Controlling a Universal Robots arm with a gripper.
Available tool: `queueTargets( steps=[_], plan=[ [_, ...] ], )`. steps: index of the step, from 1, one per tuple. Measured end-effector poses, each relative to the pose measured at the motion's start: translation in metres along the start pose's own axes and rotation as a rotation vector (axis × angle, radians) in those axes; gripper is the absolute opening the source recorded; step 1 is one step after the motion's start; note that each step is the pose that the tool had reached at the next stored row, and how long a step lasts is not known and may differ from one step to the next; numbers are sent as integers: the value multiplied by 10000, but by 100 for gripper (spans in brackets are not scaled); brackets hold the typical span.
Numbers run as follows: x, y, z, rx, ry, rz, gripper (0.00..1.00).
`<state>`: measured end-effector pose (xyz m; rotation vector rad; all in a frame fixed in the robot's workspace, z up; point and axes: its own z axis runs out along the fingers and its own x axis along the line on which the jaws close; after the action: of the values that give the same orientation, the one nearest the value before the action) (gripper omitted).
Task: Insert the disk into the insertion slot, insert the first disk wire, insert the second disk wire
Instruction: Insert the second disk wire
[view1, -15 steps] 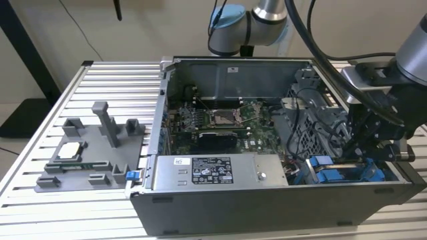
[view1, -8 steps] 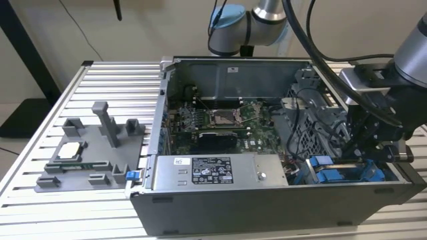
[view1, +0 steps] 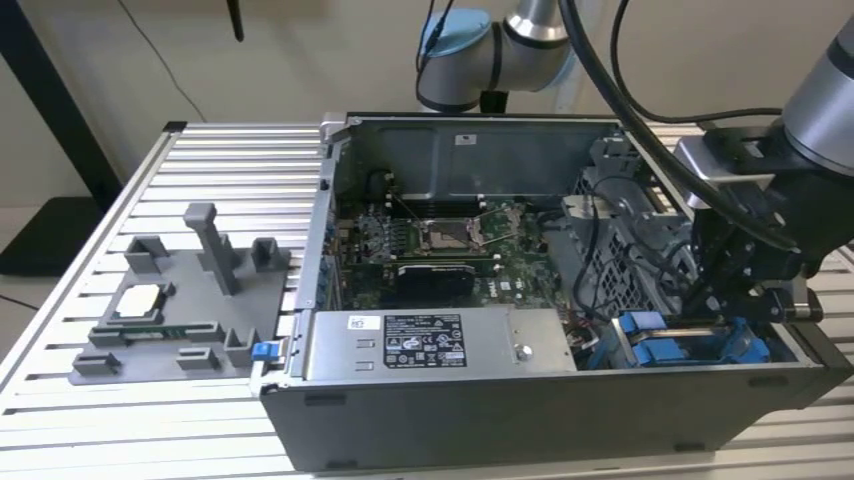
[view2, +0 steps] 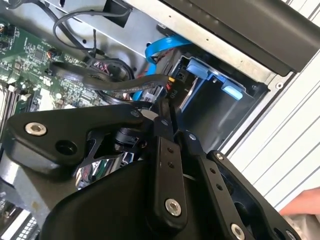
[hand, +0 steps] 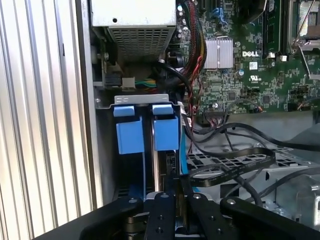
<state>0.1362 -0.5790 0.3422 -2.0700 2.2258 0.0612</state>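
Observation:
The insertion slot is the drive cage in the near corner of the open computer case, at the exterior view's right. The disk's blue carrier sits inside the slot; the disk's body is mostly hidden. My gripper reaches down into this corner. In both wrist views its black fingers stand close together, shut on the black connector of a flat black disk wire, right at the carrier's end. A blue disk wire curves beside it.
A grey labelled power-supply box lies beside the cage. The motherboard fills the case floor, with loose black cables over the perforated metal bracket. A grey fixture stands on the slatted table at the exterior view's left.

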Motion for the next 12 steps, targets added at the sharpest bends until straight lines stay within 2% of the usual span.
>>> queueTargets(
  steps=[12],
  plan=[
    [3,7,84,113,7,-11,0]
  ],
)
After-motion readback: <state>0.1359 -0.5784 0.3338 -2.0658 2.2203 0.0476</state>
